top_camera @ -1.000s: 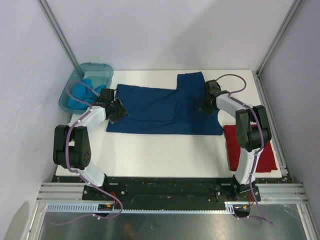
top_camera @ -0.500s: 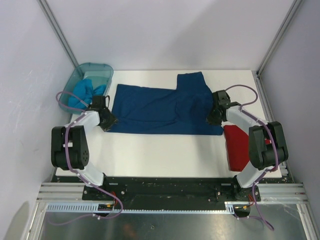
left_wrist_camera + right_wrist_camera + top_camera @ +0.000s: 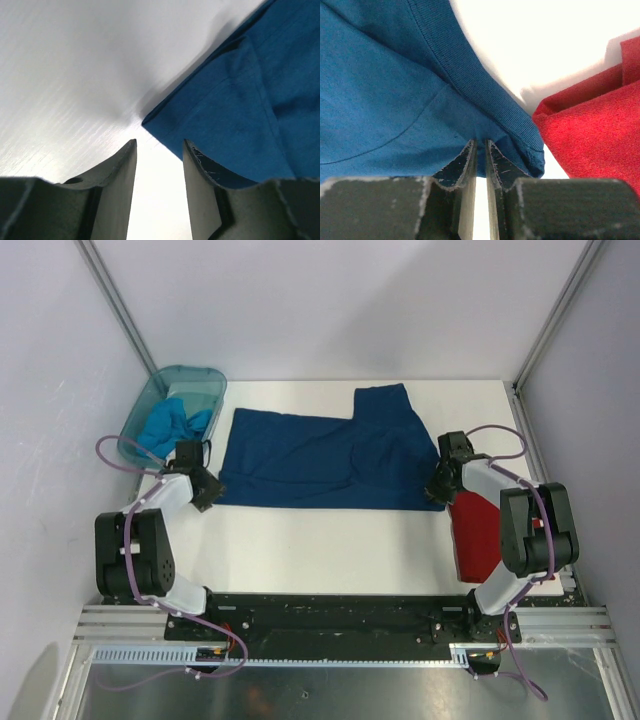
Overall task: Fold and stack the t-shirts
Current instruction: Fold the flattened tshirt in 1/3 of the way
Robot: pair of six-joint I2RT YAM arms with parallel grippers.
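The navy t-shirt [image 3: 330,455] lies spread flat across the middle of the table. My left gripper [image 3: 207,490] stands open just off its near left corner [image 3: 150,125]; only white table shows between the fingers [image 3: 120,185]. At the near right corner, my right gripper [image 3: 440,488] has its jaws almost together, pinching the navy hem [image 3: 485,125] at the tips, where creases run together. The red t-shirt [image 3: 490,535] lies folded at the right, close beside that corner [image 3: 590,130]. The turquoise t-shirt [image 3: 170,425] is bunched in the tub.
The translucent teal tub [image 3: 200,380] stands at the back left corner of the white table [image 3: 330,540]. Grey walls and aluminium frame posts close in the sides and back. The left arm's purple cable [image 3: 115,445] loops out near the tub.
Both arms have drawn back toward the near edge, from the shirt's sides down to its near corners. Both grippers' jaws have narrowed, the right onto the hem.
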